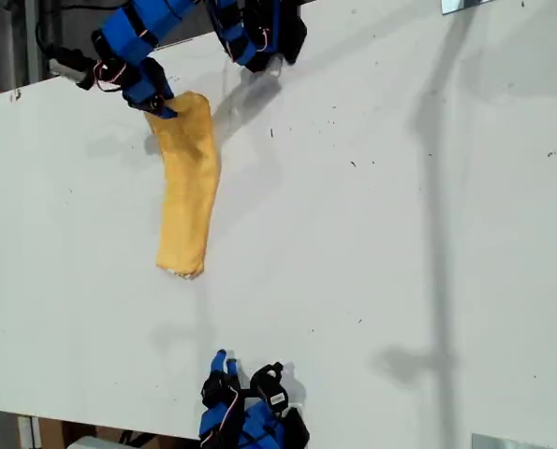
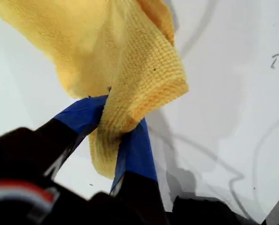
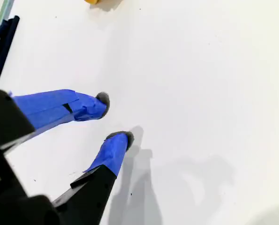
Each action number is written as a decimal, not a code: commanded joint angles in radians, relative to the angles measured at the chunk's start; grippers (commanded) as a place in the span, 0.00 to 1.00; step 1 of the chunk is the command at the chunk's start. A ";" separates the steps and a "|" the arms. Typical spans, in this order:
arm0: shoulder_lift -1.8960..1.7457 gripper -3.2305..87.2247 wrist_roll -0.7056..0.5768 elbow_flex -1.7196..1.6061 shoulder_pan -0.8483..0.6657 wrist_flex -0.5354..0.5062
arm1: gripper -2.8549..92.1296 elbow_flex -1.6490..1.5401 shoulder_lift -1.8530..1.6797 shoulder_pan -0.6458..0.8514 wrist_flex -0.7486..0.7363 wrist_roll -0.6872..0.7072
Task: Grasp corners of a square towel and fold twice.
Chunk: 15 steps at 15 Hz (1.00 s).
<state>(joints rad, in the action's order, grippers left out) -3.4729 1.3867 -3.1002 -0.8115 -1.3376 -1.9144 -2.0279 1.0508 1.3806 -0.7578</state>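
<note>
My first gripper pinches one end of the square towel near the bench's far edge; its long axis trails toward my second gripper, which waits released at the near edge.

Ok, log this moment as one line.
my first gripper: shut on square towel | my second gripper: open, empty | towel: bunched lengthwise

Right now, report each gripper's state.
My first gripper: jaws shut on the square towel.
My second gripper: jaws open, holding nothing.
</note>
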 commanded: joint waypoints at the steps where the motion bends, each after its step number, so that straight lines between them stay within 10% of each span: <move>1: -0.005 0.17 0.006 -0.005 0.009 0.008 | 0.03 0.160 -0.008 -0.114 -0.072 -0.002; 8: -0.005 0.17 0.006 -0.005 0.006 0.008 | 0.03 1.042 0.922 -0.439 -0.371 0.005; 15: -0.005 0.17 0.005 -0.005 0.006 0.008 | 0.03 1.026 1.080 -0.482 -0.784 0.048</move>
<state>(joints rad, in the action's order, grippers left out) -3.4729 1.3867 -3.1002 -0.8115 -1.3376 -0.9557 -0.9311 0.5829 0.6611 -0.7286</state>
